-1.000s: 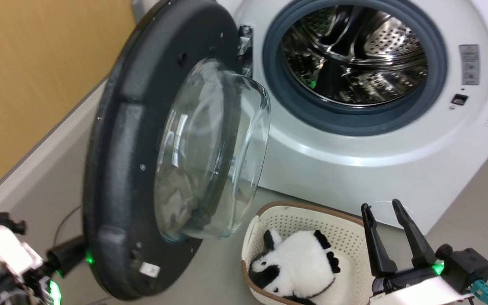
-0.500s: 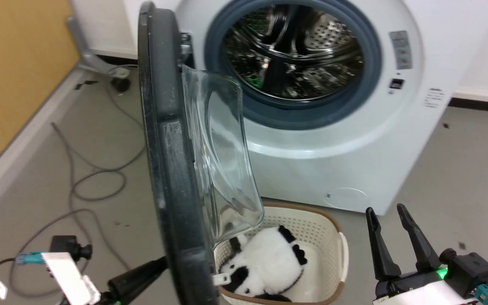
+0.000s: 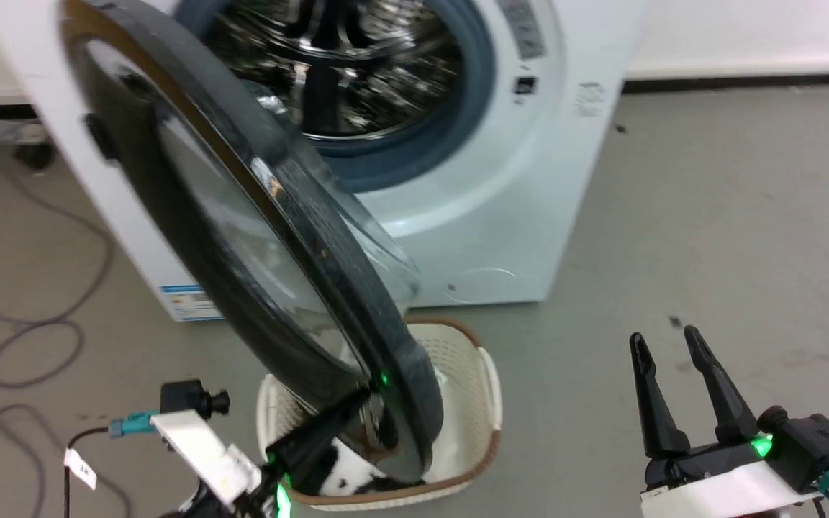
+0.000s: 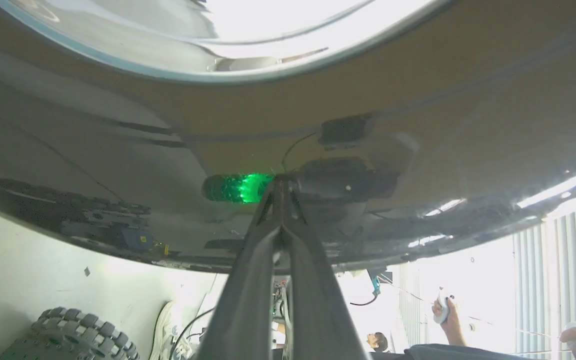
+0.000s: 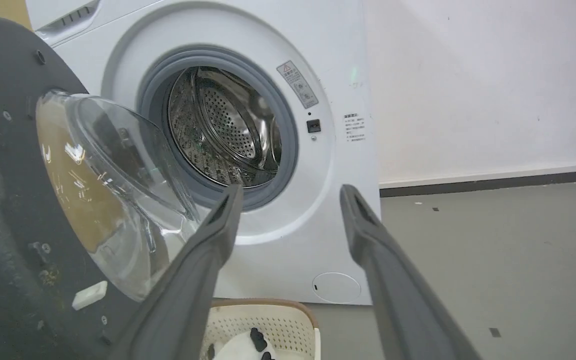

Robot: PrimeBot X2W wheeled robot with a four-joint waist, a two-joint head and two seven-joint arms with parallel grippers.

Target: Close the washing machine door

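Contact: left end effector (image 4: 279, 184) pressed together, touching washing machine door (image 3: 242, 216) | right end effector (image 3: 663, 339) spread, empty

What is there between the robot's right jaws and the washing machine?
Bare grey floor separates the right jaws from the washing machine, as the head view shows; the cream basket stands aside, under the door.

A cream laundry basket (image 3: 490, 392) sits on the grey floor (image 3: 709, 216), holding a black-and-white plush toy (image 5: 240, 350); cables (image 3: 80, 344) loop at the left.
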